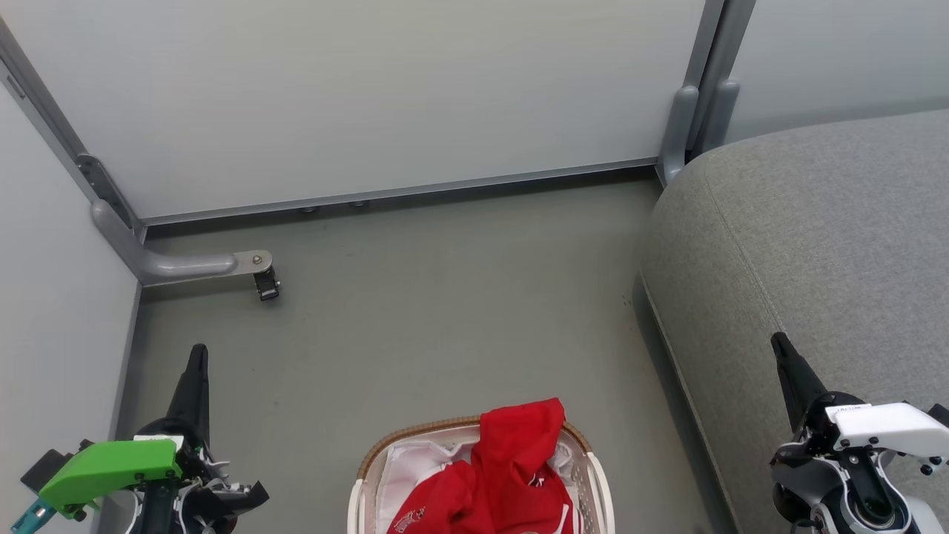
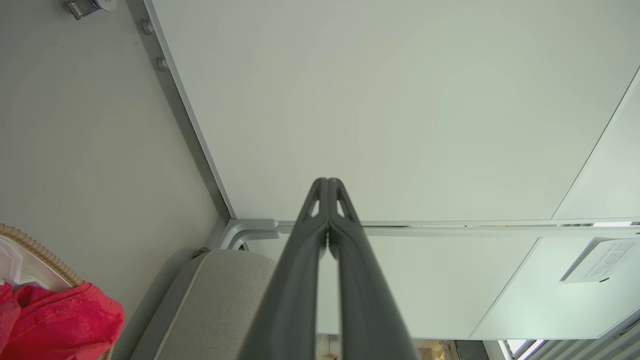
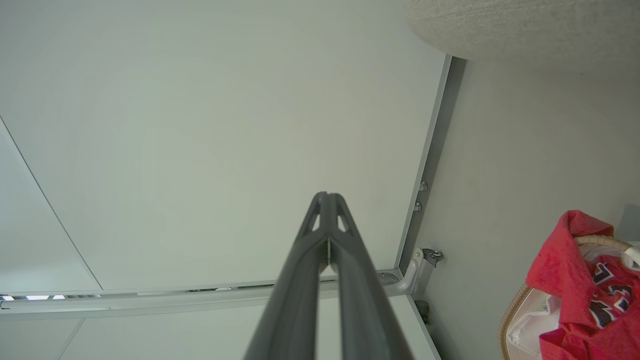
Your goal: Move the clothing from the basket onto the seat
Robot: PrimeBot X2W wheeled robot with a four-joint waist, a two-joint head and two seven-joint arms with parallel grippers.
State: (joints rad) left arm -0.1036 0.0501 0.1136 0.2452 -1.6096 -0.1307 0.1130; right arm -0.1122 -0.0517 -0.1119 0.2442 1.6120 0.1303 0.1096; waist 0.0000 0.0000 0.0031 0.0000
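The red clothing (image 1: 504, 475) lies heaped in the basket (image 1: 415, 437) at the bottom middle of the head view, one fold draped over the far woven rim. White liner shows beside it. The grey seat (image 1: 815, 245) fills the right side. My left gripper (image 1: 197, 354) points up at the lower left, shut and empty, left of the basket. My right gripper (image 1: 778, 343) is shut and empty over the seat's front edge. The left wrist view shows its shut gripper (image 2: 327, 181), the clothing (image 2: 55, 320) and the seat (image 2: 215, 300). The right wrist view shows its shut gripper (image 3: 327, 195) and the clothing (image 3: 575, 280).
White partition panels (image 1: 356, 96) wall in the grey floor (image 1: 415, 311) behind and on the left. A grey metal foot with a small caster (image 1: 265, 283) juts onto the floor at the back left. Open floor lies between the basket and the back wall.
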